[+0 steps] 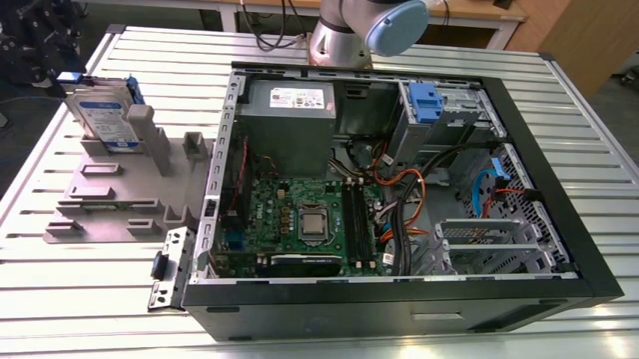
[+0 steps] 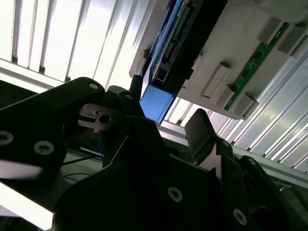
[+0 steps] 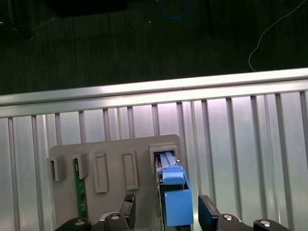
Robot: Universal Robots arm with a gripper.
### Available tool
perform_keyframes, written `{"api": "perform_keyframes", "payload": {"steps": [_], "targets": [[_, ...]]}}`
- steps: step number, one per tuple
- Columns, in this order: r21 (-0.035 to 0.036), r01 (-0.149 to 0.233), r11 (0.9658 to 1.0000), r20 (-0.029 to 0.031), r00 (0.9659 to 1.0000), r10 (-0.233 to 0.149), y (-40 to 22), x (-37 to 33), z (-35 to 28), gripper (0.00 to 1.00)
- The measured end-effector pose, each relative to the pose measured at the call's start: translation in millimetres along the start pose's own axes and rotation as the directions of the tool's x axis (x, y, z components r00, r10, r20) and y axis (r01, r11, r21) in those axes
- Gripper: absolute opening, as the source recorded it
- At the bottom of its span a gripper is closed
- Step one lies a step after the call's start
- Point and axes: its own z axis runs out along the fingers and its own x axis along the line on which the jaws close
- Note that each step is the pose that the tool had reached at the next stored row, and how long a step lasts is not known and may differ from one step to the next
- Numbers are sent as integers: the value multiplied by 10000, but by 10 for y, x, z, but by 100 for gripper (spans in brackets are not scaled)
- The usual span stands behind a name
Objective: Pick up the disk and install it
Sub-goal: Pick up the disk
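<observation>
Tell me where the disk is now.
On the exterior view's left, the disk stands on edge in the grey holder, beside the open computer case; in the first wrist view the gripper straddles its blue end.

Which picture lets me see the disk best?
The exterior view: the disk stands upright in a grey holder, its blue-and-white label facing the camera. In both wrist views it is edge-on, so the label is hidden.

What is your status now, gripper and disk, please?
Gripper open, straddling the disk at its blue end, not clamped. Disk upright in grey holder, not lifted. Nothing in the way.
</observation>
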Motion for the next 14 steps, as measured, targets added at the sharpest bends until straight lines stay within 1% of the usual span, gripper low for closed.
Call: {"api": "perform_keyframes", "payload": {"steps": [2, 6, 9, 11, 12, 14], "targets": [[0, 66, 10000, 0, 10000, -66, 1, -6, 18, 62], [1, 320, 9995, -1, 9995, -320, 4, -15, 46, 62], [1, 364, 9993, -1, 9993, -364, 8, -40, 62, 62], [3, 364, 9993, 0, 9993, -364, 13, -55, 71, 61], [2, 364, 9993, 0, 9993, -364, 18, -59, 75, 54], [-1, 364, 9993, -1, 9993, -364, 30, -64, 85, 54]]}}
